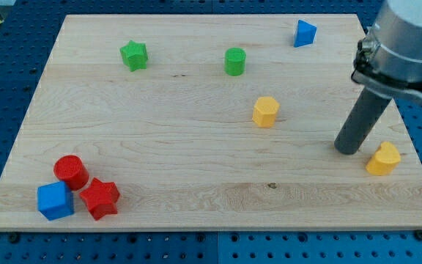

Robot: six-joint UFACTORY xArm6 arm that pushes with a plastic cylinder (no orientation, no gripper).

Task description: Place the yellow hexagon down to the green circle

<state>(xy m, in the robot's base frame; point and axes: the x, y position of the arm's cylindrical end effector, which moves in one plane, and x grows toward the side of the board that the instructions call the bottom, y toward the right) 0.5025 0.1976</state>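
Nearest cam: blue cube block, red star block, red cylinder block, far off to view's left of my tip. Yellow hexagon block sits up-left of tip, apart; green cylinder block just beyond it. Prob light, rigid, slides easy; push mid-face. Tip is bare, touching nothing; yellow heart-ish block just right.

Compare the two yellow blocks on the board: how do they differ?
The yellow hexagon stands mid-board, below the green circle; the other yellow block, heart-like, lies near the view's right edge. My tip is just left of the heart-like block, far from the hexagon. Both are yellow.
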